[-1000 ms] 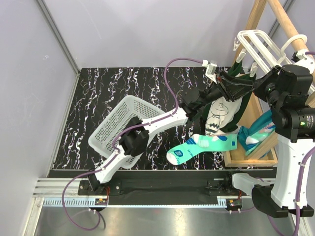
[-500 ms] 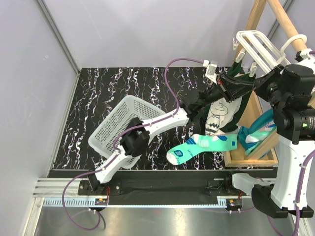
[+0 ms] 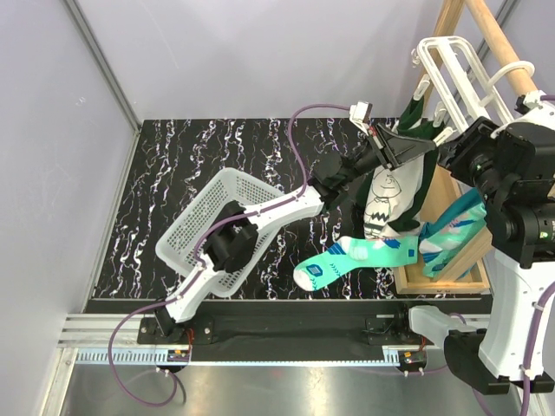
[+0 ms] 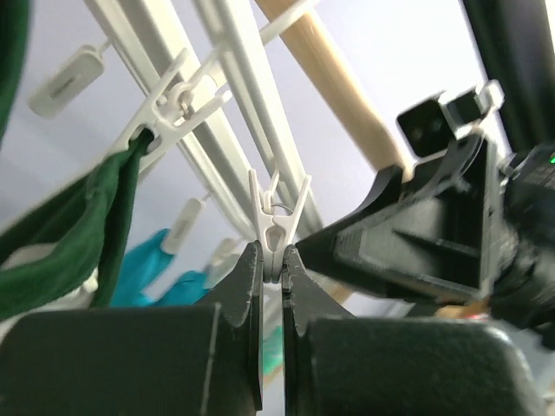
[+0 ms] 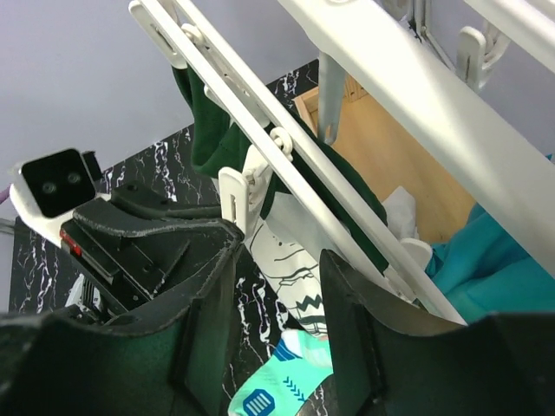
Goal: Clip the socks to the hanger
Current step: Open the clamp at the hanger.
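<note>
The white hanger [image 3: 453, 71] hangs on the wooden pole at the upper right. My left gripper [image 3: 416, 146] reaches up to it and is shut on one small white dangling clip [image 4: 276, 227], squeezing its tail between both fingers. My right gripper [image 3: 453, 152] is open and empty just under the hanger bars [image 5: 408, 104], right next to the left gripper. One mint-green sock [image 3: 357, 256] lies on the table below and also shows in the right wrist view [image 5: 286, 381]. A dark green and white patterned sock [image 3: 395, 195] hangs from another clip [image 4: 160, 121].
A white mesh basket [image 3: 201, 217] stands upright under the left arm. A wooden pole rack [image 3: 486, 30] with a box base [image 3: 442, 279] stands at the right. A teal cloth [image 3: 453, 227] hangs from the hanger.
The left gripper and the clip have shifted slightly left, and the hanger has swung with them. The right arm has lifted a little. The sock on the table has not moved.
</note>
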